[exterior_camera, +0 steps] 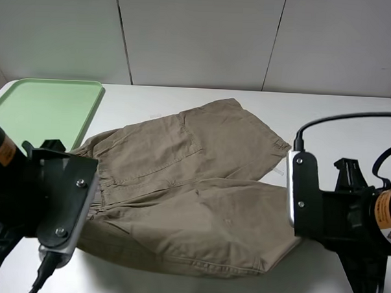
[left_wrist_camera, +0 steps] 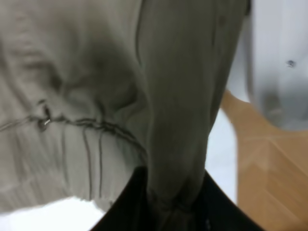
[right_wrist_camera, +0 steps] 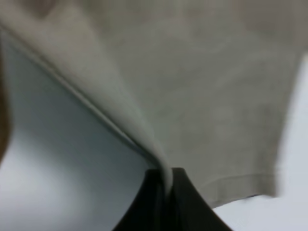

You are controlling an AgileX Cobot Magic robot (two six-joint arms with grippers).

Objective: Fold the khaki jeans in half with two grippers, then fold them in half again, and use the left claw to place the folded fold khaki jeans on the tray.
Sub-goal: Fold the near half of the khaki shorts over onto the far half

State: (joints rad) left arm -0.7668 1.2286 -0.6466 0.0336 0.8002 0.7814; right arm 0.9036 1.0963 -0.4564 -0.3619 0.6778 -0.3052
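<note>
At the far left we see the tray (exterior_camera: 35,107) with no cloth on it, and near it the left gripper (left_wrist_camera: 168,204) pinched onto the waistband end of the khaki jeans (exterior_camera: 194,185), which lie spread mid-table. At the other end the right gripper (right_wrist_camera: 166,185) is clamped on a fold of cloth near the leg hem. We judge the first halving only begun, with the near edge gripped; the second fold and the left gripper's placement on the tray are yet to do.
</note>
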